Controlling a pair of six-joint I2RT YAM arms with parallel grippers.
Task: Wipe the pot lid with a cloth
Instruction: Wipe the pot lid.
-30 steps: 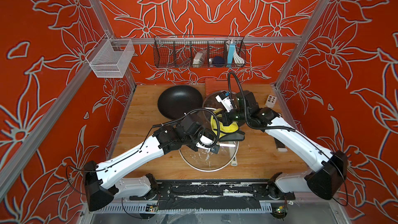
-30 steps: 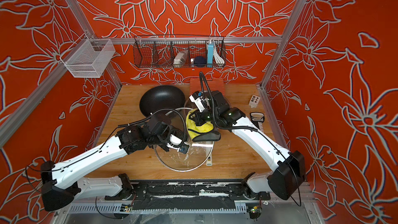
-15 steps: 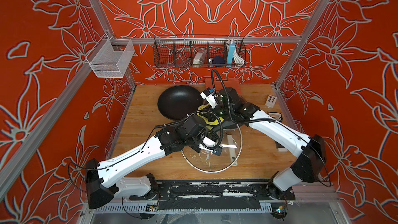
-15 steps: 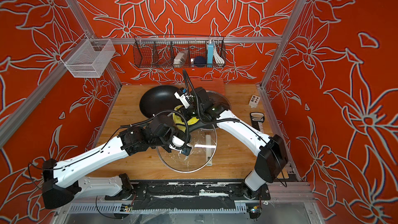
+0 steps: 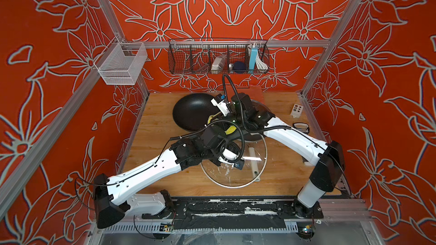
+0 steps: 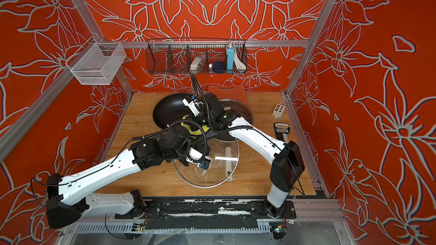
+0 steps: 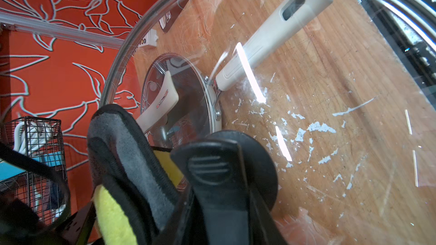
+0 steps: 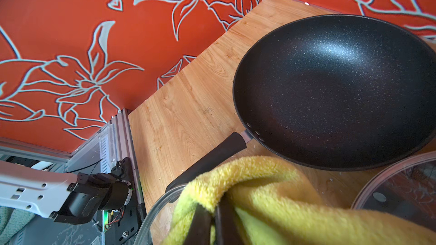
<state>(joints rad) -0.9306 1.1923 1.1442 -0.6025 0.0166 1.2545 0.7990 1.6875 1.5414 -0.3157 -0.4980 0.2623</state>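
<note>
Left gripper (image 7: 165, 152) clamps the round glass pot lid (image 5: 247, 175). Right gripper (image 8: 212, 220) pinches the fluffy yellow cloth (image 8: 283, 196) beside the black pan (image 8: 330, 90).

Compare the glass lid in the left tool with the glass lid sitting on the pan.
The held lid has a round black knob; the pan's lid has a cream arched handle. The held lid is gripped by the left tool above the table; the pan's lid rests on its pan. The held lid looks wider. Both are round clear glass with metal rims.
</note>
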